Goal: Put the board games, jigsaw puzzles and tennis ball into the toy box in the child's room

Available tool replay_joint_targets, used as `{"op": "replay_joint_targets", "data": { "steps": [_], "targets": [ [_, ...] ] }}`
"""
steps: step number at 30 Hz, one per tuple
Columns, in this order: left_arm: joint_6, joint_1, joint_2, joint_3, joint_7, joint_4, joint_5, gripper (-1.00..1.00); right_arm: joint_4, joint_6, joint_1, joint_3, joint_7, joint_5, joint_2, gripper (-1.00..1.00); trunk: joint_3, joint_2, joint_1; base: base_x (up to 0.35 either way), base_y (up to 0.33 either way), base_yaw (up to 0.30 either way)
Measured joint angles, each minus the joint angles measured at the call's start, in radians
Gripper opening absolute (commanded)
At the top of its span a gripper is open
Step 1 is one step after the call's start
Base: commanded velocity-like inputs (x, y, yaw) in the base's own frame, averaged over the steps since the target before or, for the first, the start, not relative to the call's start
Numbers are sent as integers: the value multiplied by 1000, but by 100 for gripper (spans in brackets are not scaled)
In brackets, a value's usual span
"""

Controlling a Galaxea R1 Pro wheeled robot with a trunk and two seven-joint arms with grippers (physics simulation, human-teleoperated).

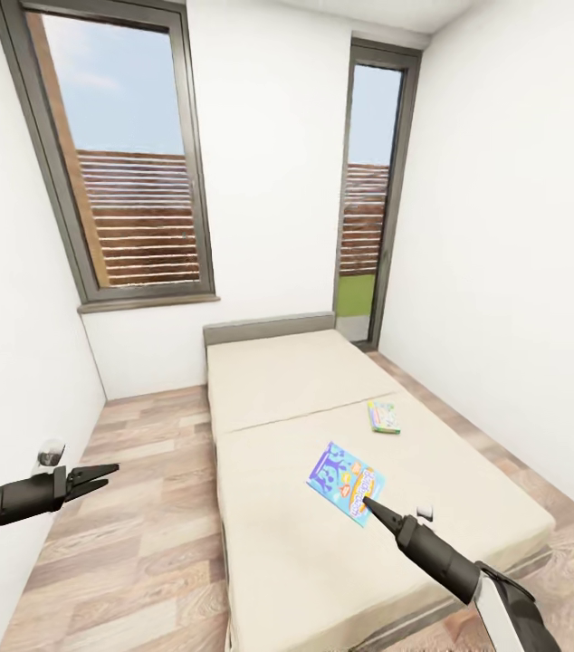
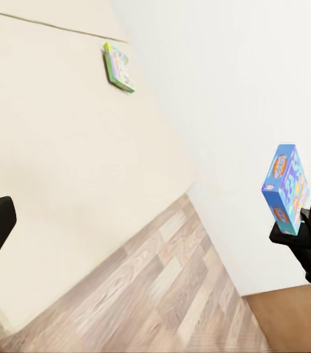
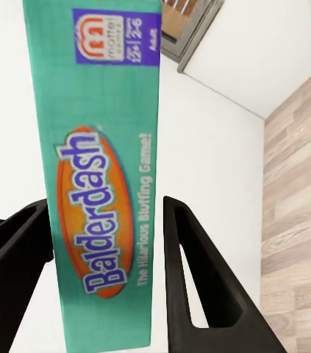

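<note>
Right tool (image 1: pixel 370 503) clamps blue board game (image 1: pixel 347 479) above bed (image 1: pixel 323 561); left tool (image 1: pixel 97 474) empty, jaws parted; green-edged game (image 1: pixel 384 417) lies beyond.

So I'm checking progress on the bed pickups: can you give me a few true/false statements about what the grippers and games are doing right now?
1. The right gripper is shut on the blue Balderdash box. True.
2. The left gripper holds a game. False: it holds nothing.
3. The green-edged game box lies on the bed. True.
4. The green-edged box is on the floor. False: it is on the mattress.
5. The Balderdash box lies flat on the bed. False: it is lifted clear.
</note>
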Motion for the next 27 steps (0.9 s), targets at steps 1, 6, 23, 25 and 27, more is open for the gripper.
{"op": "replay_joint_targets", "data": {
  "steps": [1, 6, 23, 25, 27],
  "targets": [
    [0, 0, 0, 0, 0, 0, 0, 100, 0, 0, 0, 0, 0, 0, 0, -100, 3, 7, -4, 0, 0, -281],
    [0, 0, 1, 0, 0, 0, 0, 100, -1, 1, 0, 0, 0, 0, 0, -100, 19, 42, -23, 0, 0, -281],
    [0, 0, 0, 0, 0, 0, 0, 100, -1, 1, 3, 0, 1, -1, -9, -100, 72, 161, -88, 0, 0, -281],
    [0, 0, 0, 0, 0, 0, 0, 100, -1, 1, 3, 0, 2, -1, -10, -100, 79, 175, -96, 0, 0, -281],
    [0, 0, 0, 0, 0, 0, 0, 100, -1, 1, 3, 0, 3, -1, -11, -100, 85, 189, -104, 0, 0, -281]
  ]
}}
